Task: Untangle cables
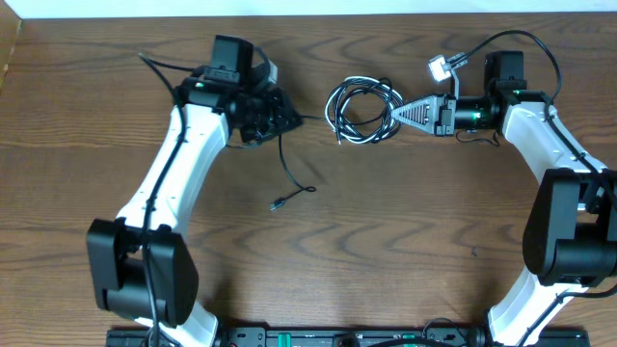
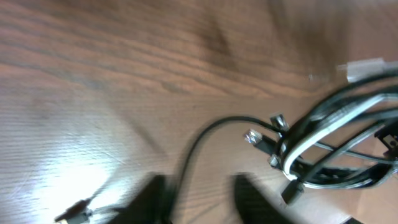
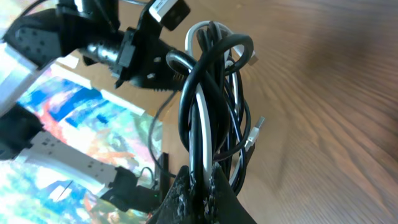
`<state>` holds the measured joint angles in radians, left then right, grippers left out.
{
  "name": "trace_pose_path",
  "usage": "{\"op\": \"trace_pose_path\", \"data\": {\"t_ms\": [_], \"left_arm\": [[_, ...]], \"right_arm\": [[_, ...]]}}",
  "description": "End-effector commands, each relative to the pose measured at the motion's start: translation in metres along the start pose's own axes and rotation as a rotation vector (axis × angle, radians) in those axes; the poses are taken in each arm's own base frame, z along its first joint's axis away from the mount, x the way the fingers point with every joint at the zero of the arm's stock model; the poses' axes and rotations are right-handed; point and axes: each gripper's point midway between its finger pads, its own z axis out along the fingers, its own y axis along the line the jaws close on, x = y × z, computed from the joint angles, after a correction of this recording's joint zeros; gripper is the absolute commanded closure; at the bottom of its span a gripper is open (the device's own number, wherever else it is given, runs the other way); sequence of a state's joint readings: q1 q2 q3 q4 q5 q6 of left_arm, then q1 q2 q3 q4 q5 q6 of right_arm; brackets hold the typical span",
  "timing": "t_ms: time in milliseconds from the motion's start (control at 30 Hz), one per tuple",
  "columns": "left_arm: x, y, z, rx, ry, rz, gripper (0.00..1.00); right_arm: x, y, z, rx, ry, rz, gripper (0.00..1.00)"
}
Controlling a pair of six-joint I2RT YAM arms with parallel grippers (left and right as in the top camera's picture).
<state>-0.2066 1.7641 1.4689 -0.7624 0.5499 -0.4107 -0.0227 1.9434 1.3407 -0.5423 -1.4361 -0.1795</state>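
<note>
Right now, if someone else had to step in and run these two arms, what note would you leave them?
The left gripper is open; a black strand runs loose between its fingers.
The right gripper is shut on the coil of cables, at its right edge.
The coil sits between the arms; the strand's plug end hangs above the table.
Done: one black strand drawn partly out.
Left: black and white cords are looped together; separate them.
</note>
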Motion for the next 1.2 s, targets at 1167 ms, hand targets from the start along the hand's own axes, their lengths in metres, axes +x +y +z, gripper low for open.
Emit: {"op": "trace_pose_path", "data": {"t_ms": [1167], "left_arm": [[0.029, -0.097, 0.052, 0.261, 0.036, 0.474, 0.37]], "right_arm": [[0.009, -0.019, 0.018, 0.208, 0.061, 0.276, 0.99]]}}
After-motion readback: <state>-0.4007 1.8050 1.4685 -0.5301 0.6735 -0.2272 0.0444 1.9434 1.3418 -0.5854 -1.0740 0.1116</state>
